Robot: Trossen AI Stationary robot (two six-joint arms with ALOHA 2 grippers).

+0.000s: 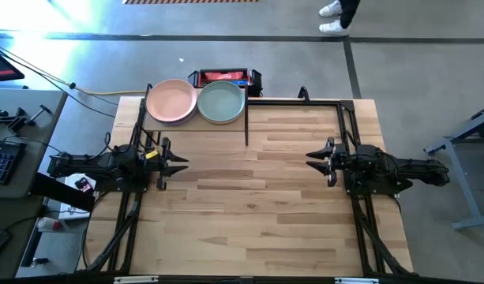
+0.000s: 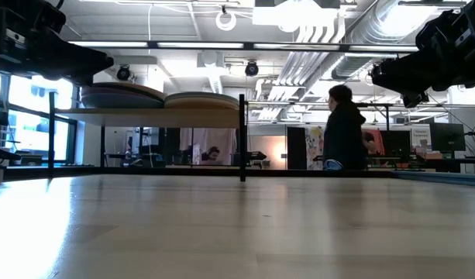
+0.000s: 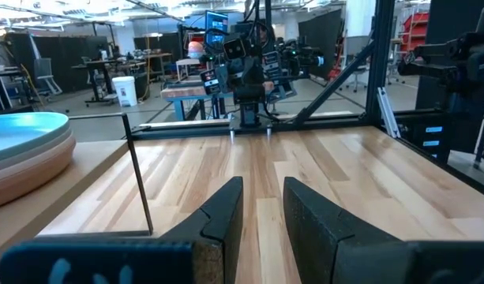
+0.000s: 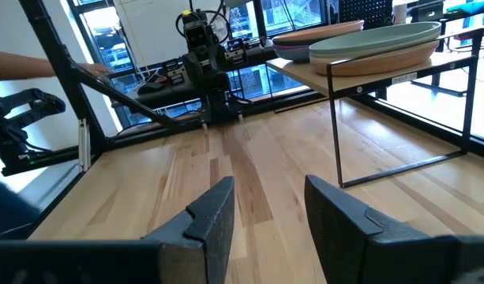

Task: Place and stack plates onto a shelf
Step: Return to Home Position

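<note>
Two stacks of plates sit side by side on the shelf [image 1: 196, 122] at the table's far left. A pink plate [image 1: 170, 101] tops the left stack and a sage green plate [image 1: 222, 102] tops the right one. The lower plates are mostly hidden under them. In the right wrist view the green stack [image 4: 376, 46] rests on the board above thin black legs. My left gripper [image 1: 178, 163] hovers open at the left edge, and my right gripper [image 1: 313, 158] hovers open at the right edge. Both are empty and point toward the table's middle.
Bare wooden tabletop [image 1: 249, 205] spreads between the two arms. A red and black box [image 1: 224, 77] sits on the floor beyond the shelf. A person [image 2: 344, 128] walks in the room behind the table. Black frame rails [image 1: 348, 126] line the right side.
</note>
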